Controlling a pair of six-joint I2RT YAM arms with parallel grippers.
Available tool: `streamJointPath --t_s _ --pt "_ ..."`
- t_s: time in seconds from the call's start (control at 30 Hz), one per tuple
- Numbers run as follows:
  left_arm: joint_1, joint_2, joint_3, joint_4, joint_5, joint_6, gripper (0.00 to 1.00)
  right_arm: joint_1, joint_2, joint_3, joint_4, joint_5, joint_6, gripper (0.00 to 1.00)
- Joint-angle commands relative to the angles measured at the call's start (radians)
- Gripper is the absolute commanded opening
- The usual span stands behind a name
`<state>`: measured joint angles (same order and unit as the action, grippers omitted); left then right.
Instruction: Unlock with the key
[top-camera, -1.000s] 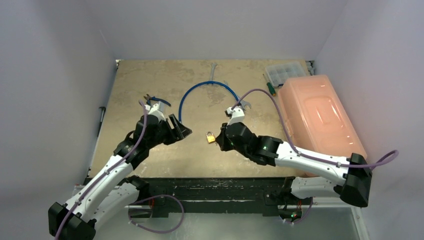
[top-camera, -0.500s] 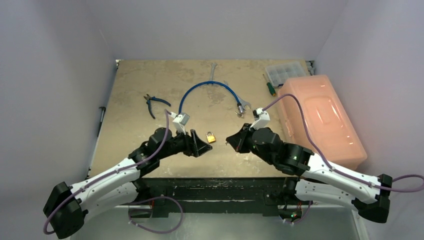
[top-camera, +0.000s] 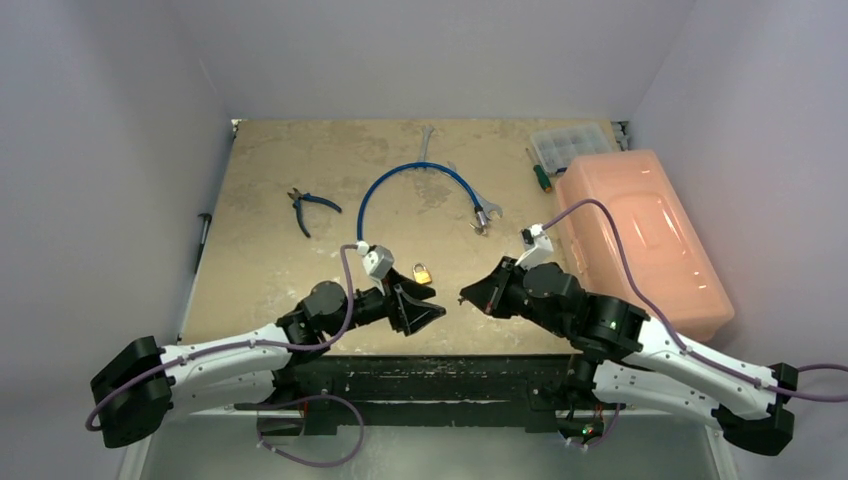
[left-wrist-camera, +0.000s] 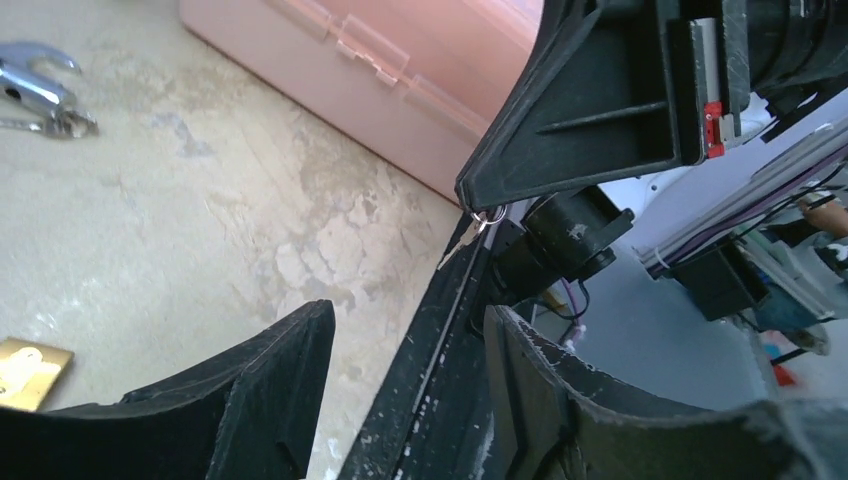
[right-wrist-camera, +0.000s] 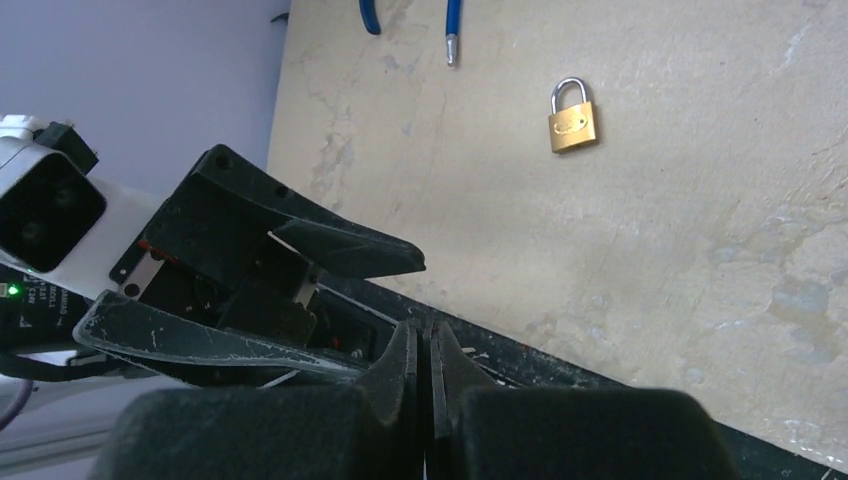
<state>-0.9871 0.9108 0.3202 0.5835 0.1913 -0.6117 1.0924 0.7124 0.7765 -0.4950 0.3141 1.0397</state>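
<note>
Two grippers face each other tip to tip over the near edge of the table (right-wrist-camera: 700, 250). The right gripper (top-camera: 470, 295) is pinched shut on the key (left-wrist-camera: 487, 214), of which only a silvery sliver and ring show below its tips (too small to tell which way the blade points). The left gripper (left-wrist-camera: 408, 318) stands open with nothing between its fingers, aimed at that key. The padlock (right-wrist-camera: 573, 120) lies flat on the table just beyond them, nearer the left gripper. This looks like a hand-over or re-grip. To do it well, the left should close squarely on the exposed part and leave the blade free. The right should let go only once that hold is firm, since a dropped key could slip off the edge.
</note>
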Motion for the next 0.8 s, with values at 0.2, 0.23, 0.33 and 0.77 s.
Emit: streamJointPath --t_s 0.2,0.23,0.33,0.77 --pt "-0.059 0.074 -0.194 0.600 -0.088 0.314 0.55 -0.002 0.053 0.031 -0.009 -0.026 0.061 0.00" --pt "-0.061 0.079 -0.184 0.585 -0.073 0.340 0.55 -0.002 0.059 0.028 0.001 -0.034 0.059 0.00" --pt "-0.066 0.110 -0.165 0.580 -0.036 0.400 0.53 -0.002 0.076 0.025 0.023 -0.050 0.059 0.00" --pt "-0.092 0.230 -0.129 0.611 0.008 0.493 0.43 -0.002 0.132 0.030 0.082 -0.087 0.050 0.00"
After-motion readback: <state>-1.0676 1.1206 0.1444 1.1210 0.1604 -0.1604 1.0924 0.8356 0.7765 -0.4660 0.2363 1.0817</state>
